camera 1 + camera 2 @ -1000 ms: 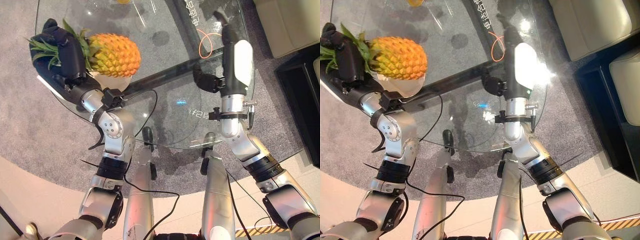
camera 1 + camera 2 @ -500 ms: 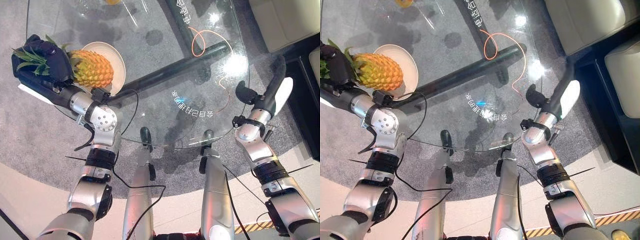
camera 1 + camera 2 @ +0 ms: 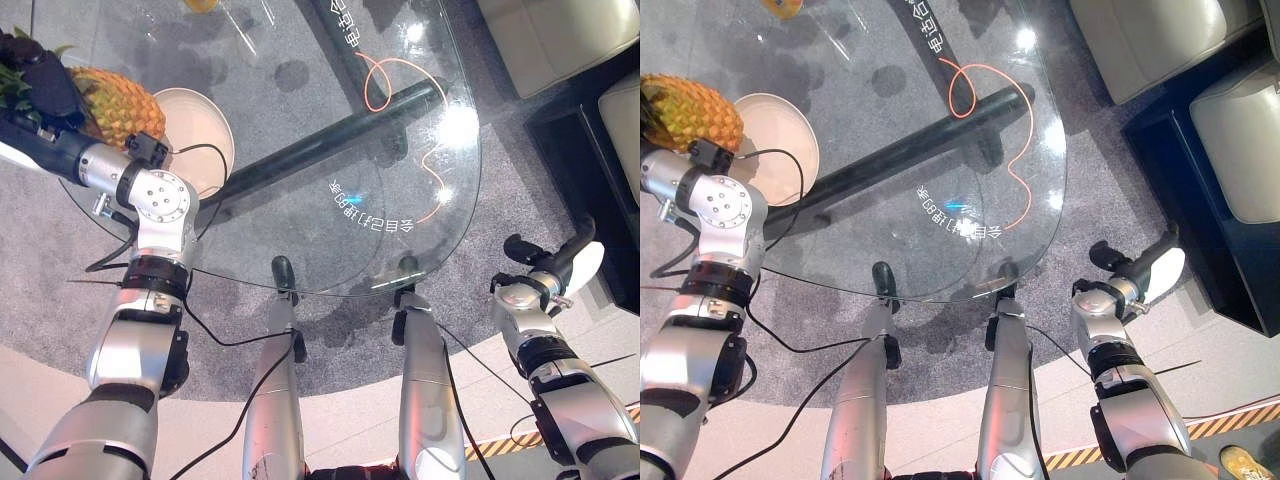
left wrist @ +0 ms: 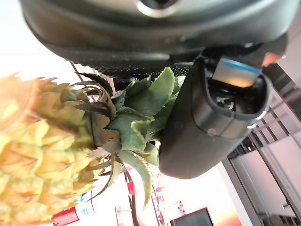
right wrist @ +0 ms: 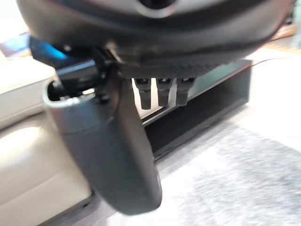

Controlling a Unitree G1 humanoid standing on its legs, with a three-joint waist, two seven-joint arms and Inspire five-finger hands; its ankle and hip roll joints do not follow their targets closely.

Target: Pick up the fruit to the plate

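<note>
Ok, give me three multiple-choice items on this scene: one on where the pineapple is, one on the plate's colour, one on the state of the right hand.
1. Where is the pineapple?
A. In the left hand, beside the plate
B. On the floor by the sofa
C. In the right hand

2. What colour is the plate?
A. Dark blue
B. Cream
C. Bright red

3. What state is the right hand in?
A. Curled round the pineapple
B. Open and holding nothing
C. Pressed flat on the glass table

Answers:
1 A: the left hand grips the pineapple by its leafy crown, at the plate's edge.
2 B: the plate on the glass table is a pale cream.
3 B: the right hand hangs off the table's edge, fingers straight, with nothing in it.
</note>
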